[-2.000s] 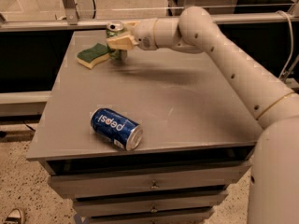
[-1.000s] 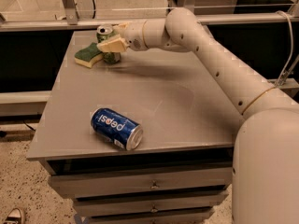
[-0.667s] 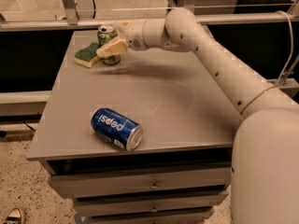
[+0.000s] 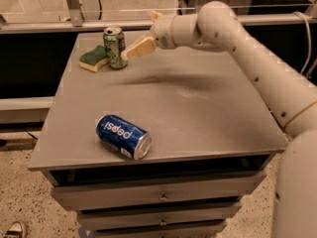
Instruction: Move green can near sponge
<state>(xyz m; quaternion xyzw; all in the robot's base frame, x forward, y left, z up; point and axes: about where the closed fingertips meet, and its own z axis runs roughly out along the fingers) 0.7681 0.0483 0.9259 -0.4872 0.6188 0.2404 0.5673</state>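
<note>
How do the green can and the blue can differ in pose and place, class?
The green can stands upright beside the sponge at the back; the blue can lies on its side near the front. The claw hangs beside the green can, far from the blue one. Both are drink cans.

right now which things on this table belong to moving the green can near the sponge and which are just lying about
Part of the job:
green can, upright beside the sponge
sponge, far left corner of the table
gripper, open, just right of the green can

Just lying about:
blue Pepsi can, on its side near the front edge
</note>
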